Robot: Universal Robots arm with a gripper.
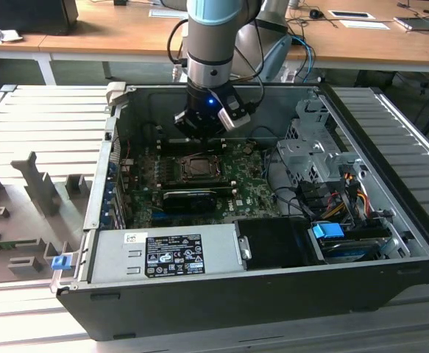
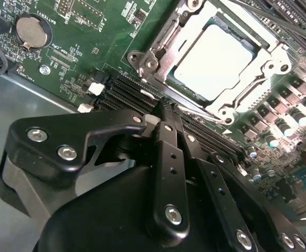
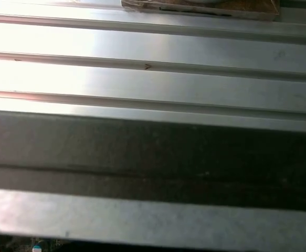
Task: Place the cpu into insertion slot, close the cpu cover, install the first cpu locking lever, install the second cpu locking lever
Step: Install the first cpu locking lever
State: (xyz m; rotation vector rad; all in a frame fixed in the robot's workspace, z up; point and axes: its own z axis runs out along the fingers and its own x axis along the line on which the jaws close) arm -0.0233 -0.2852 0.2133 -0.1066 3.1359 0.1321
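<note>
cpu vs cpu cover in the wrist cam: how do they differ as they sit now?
In the second wrist view, the cpu is a solid pale square with a plain flat top; the cpu cover is a silvery frame with a square opening. The cpu lies in the middle; the cpu cover runs around its edges. The cpu looks smooth; the cpu cover has stamped edges and tabs. Both lie flat in the socket on the green board.

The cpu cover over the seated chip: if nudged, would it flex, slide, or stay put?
The cpu cover, a thin metal frame, would probably flex slightly. Lying flat around the cpu on the socket, it likely wouldn't slide. Bare metal may feel slick.
</note>
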